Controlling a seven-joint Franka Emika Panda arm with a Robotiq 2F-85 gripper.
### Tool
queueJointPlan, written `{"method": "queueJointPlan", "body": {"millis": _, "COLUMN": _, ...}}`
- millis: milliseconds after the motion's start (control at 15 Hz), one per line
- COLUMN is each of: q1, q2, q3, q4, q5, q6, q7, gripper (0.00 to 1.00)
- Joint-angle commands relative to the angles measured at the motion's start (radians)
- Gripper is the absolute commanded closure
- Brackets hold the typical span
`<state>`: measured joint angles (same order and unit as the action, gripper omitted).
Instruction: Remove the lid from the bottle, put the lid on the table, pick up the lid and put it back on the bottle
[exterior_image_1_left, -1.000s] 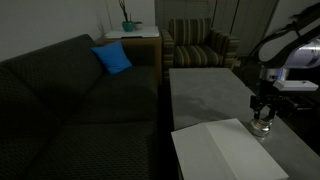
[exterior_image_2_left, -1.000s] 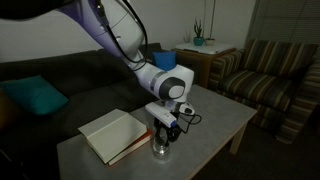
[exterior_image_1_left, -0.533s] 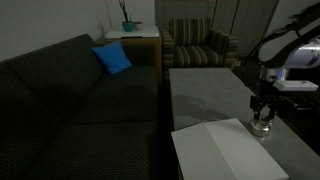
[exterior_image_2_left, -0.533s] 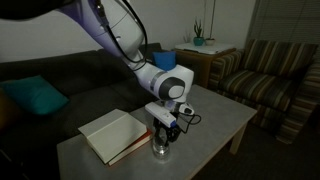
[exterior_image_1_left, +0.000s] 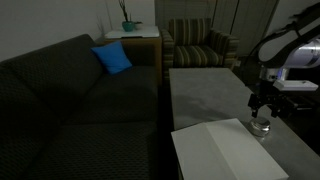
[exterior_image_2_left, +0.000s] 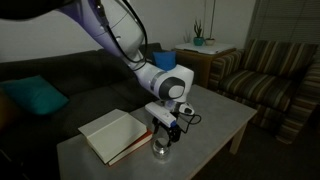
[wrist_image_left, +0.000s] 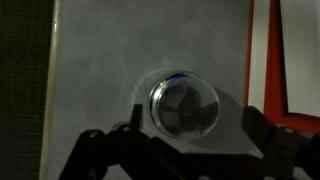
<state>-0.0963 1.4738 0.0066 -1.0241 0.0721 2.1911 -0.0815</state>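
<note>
Hovering spread-fingered directly above the small bottle (exterior_image_2_left: 160, 152) on the grey worktop (exterior_image_2_left: 215, 125).
In the wrist view, bare worktop fills the left. Then come one dark finger (wrist_image_left: 105, 150), the round silvery lid (wrist_image_left: 185, 105) atop the bottle, and the other finger, with the hand (wrist_image_left: 190, 120) open and neither finger touching it. A white book (wrist_image_left: 300, 50) lies at the right.

lid (wrist_image_left: 185, 106): glossy, silvery | table (wrist_image_left: 95, 60): matt, mottled grey | sofa (exterior_image_1_left: 70, 110): woven cloth
</note>
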Motion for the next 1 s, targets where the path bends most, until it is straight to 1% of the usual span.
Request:
{"method": "queueJointPlan", "body": {"millis": 0, "q1": -0.01, "q2": 0.0, "q3": 0.006, "q4": 0.017, "q5": -0.008, "q6": -0.026, "q7": -0.01, "gripper": 0.0}}
{"method": "queueJointPlan", "body": {"millis": 267, "q1": 0.007, "q2": 0.0, "q3": -0.006, "q4": 0.049, "q5": -0.017, "q6": -0.03, "q7": 0.009, "gripper": 0.0}}
{"method": "queueJointPlan", "body": {"millis": 667, "q1": 0.052, "q2": -0.002, "q3": -0.029, "q4": 0.108, "q5": -0.055, "q6": -0.002, "q7": 0.044, "gripper": 0.0}}
{"method": "queueJointPlan", "body": {"millis": 933, "q1": 0.062, "q2": -0.002, "q3": -0.034, "q4": 0.115, "q5": -0.081, "q6": 0.015, "q7": 0.05, "gripper": 0.0}}
